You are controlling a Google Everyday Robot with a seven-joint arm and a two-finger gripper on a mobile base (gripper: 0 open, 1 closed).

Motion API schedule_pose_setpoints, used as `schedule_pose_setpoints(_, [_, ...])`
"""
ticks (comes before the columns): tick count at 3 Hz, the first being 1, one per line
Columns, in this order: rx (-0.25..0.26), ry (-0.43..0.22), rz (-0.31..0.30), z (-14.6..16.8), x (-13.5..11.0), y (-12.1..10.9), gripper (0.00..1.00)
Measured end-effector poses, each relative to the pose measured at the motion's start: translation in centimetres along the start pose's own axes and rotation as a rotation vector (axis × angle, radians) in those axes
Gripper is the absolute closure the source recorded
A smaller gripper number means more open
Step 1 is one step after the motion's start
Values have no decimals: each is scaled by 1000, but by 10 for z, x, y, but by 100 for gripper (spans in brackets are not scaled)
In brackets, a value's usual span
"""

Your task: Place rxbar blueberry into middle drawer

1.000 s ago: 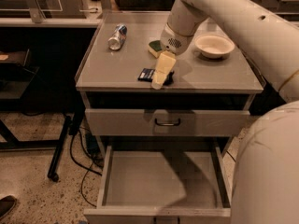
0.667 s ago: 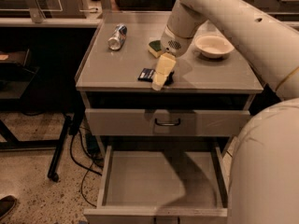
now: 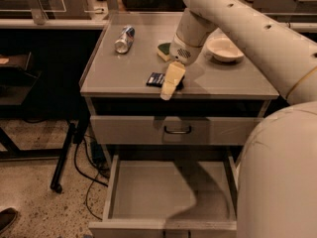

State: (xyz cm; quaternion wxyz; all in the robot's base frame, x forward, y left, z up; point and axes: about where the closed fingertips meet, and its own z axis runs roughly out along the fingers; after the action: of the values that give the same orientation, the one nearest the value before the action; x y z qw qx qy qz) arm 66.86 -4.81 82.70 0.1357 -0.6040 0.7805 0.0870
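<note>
The rxbar blueberry (image 3: 155, 79), a small dark navy bar, lies flat on the grey cabinet top (image 3: 124, 73) near its front edge. My gripper (image 3: 170, 82) hangs from the white arm right over the bar's right end, covering part of it. The middle drawer (image 3: 148, 192) is pulled out below, a shallow grey box with a bare floor; my arm's shadow falls across it.
A silver-blue can (image 3: 124, 38) lies at the back left of the top. A green-and-yellow sponge (image 3: 164, 51) and a white bowl (image 3: 225, 49) sit behind the gripper. A closed drawer front with a black handle (image 3: 177, 130) is above the open drawer. My white body (image 3: 277, 177) fills the lower right.
The gripper has dipped slightly toward the bar's right end. The bar, can, sponge and drawer have not moved.
</note>
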Motion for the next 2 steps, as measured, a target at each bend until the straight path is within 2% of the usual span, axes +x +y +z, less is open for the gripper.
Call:
schedule_pose_setpoints(1, [-3,0,1,2,0,0,0])
schedule_pose_setpoints(2, [-3,0,1,2,0,0,19])
